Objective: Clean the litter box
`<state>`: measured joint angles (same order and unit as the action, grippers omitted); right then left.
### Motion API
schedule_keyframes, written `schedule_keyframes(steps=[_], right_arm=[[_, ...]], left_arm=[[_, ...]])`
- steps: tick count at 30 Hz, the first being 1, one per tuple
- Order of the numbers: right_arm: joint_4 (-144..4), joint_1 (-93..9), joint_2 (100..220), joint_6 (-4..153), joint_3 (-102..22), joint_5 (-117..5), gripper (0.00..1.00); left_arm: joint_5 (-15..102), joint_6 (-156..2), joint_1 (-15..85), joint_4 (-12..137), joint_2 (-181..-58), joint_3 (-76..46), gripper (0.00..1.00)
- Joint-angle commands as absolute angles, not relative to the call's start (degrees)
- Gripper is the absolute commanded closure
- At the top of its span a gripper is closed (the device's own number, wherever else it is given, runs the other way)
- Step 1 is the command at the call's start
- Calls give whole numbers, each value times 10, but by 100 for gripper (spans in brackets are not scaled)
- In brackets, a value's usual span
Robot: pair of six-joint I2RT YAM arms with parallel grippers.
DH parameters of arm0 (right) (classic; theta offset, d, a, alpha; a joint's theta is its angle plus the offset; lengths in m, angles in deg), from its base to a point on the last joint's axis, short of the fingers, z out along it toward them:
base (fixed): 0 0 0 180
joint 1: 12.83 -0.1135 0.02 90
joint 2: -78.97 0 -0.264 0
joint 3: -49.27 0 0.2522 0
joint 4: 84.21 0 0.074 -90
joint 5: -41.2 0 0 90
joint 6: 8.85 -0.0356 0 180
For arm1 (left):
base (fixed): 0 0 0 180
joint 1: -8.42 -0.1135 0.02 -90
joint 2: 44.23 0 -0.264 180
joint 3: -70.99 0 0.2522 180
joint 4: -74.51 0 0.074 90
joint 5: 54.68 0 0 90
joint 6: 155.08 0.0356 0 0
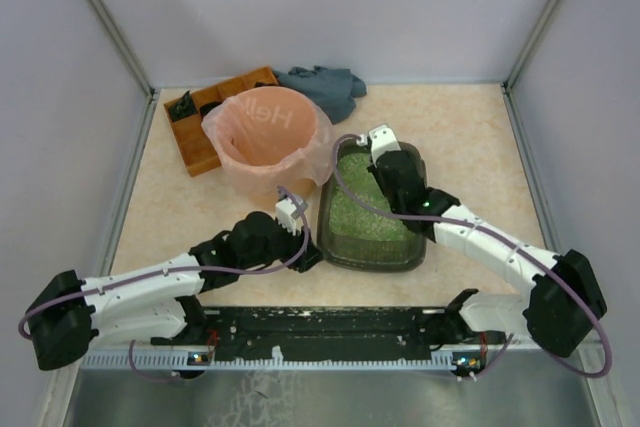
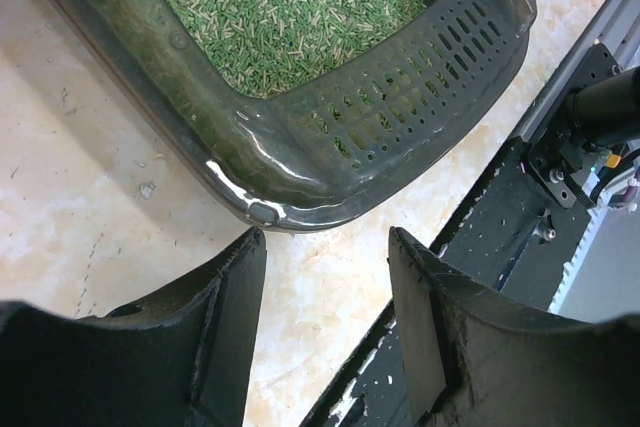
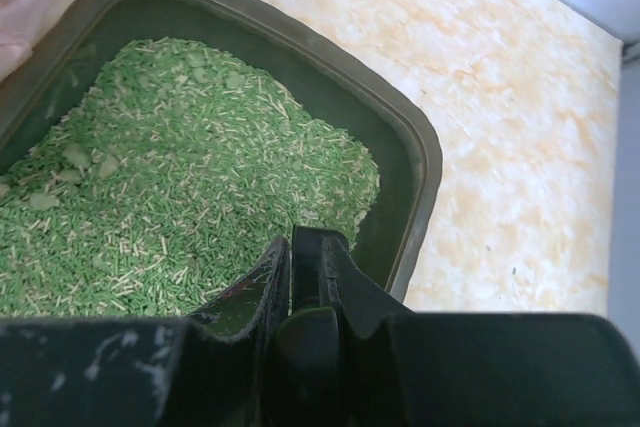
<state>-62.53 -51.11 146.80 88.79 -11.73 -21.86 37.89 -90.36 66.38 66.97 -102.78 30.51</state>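
The litter box [image 1: 372, 264], a dark grey-green tray of pale green granules [image 1: 362, 213], lies at mid table, right of the pink-bagged bin. My right gripper [image 1: 392, 169] hangs over its far end; in the right wrist view its jaws [image 3: 305, 247] are shut on a thin dark handle, above the granules near the box's rim [image 3: 424, 152]. A dark slotted panel forms the box's near end. My left gripper [image 1: 306, 247] is open and empty above the table, just short of the box's near-left corner [image 2: 255, 192].
The round pink-bagged bin [image 1: 265, 137] stands touching the box's left side. An orange compartmented tray [image 1: 205, 112] and a grey-blue cloth [image 1: 325, 87] lie at the back. A black rail [image 1: 320, 325] runs along the near edge. Grey walls enclose the table.
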Motion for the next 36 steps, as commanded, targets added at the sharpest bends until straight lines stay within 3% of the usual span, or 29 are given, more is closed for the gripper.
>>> schedule_keyframes(steps=[1, 12, 17, 25, 36], right_arm=[[-632, -555, 1490, 855, -158, -23, 100], [-482, -628, 1579, 680, -199, 98, 100], [-440, -635, 1606, 581, -213, 67, 100], [-590, -635, 1529, 473, -145, -86, 100], [-747, -635, 1491, 436, -112, -133, 100]], left_arm=[[374, -906, 669, 690, -1028, 309, 43], [377, -904, 671, 694, -1039, 317, 45], [376, -903, 671, 698, -1047, 319, 47], [381, -908, 672, 706, -1063, 317, 49], [380, -906, 674, 699, -1071, 311, 49]])
